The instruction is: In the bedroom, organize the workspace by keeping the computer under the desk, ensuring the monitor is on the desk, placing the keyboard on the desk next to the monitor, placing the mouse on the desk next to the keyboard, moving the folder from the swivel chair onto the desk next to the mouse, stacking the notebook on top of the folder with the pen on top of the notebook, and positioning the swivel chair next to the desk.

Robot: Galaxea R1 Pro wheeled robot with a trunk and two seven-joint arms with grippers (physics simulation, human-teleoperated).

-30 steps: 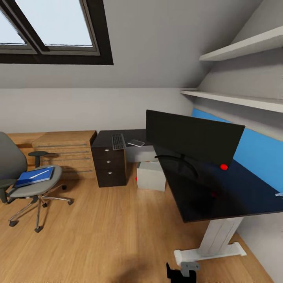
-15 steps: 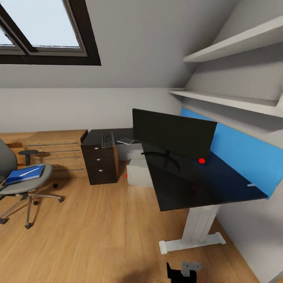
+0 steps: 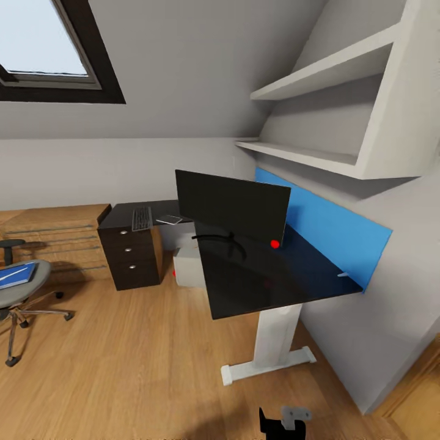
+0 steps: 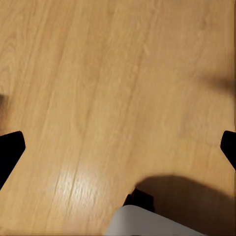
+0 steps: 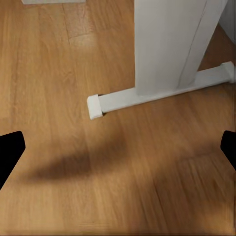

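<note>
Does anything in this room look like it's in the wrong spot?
Yes. The keyboard lies on the dark drawer unit, away from the monitor, and a blue folder sits on the chair seat.

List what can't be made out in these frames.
- Swivel chair: head view, cut by the frame edge; back out of frame.
- Folder: same edge cuts it; whatever lies on it is too small to identify.
- Computer: mostly hidden behind the desk.
- Flat item beside the keyboard: too small to identify.
- Gripper fingers: both wrist views show dark tips at the frame edges, cut off.
</note>
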